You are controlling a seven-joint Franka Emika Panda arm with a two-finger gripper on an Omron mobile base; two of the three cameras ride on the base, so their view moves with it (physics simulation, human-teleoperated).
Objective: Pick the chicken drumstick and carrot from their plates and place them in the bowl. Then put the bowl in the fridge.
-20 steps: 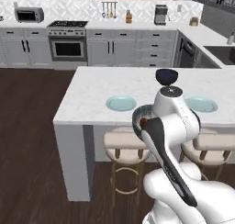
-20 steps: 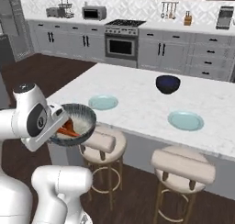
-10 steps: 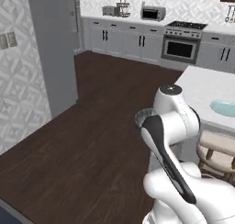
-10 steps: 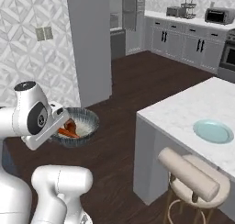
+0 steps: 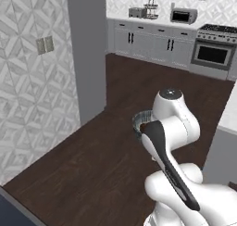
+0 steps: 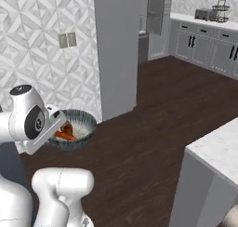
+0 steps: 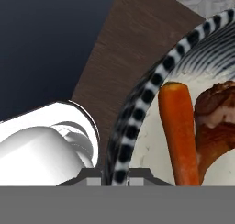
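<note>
Gripper (image 7: 114,175) pinched tight on the bowl (image 6: 74,128) rim — fingers together w/ the striped edge between them at 6 o'clock of the hand view. Bowl carried in mid-air out in front of the arm's wrist, over dark wood floor (image 6: 153,128), well clear of anything. In right base view sits at abt 9 o'clock, just beside the white wrist; in left base view peeks out at 9 o'clock of the upper arm.

Carrot (image 7: 180,131) and drumstick (image 7: 215,122) both inside, lying side by side and touching, carrot nearer the pinched rim. Looks like loading done; fridge leg left. Tall grey slab (image 6: 116,49) at 12 o'clock of right base view prob. the fridge, door seemingly open — can't tell for sure.

Handling, by judgement: bowl stiff, hard, likely glazed so slick; rim pinch on one side means weight hangs off-centre, prone to tip or rotate in the grip. Contents light but loose — can roll or slide on a tilt. Best kept level, moved slowly. Grip point on rim OK; deeper bite on the wall safer if slipping.
</note>
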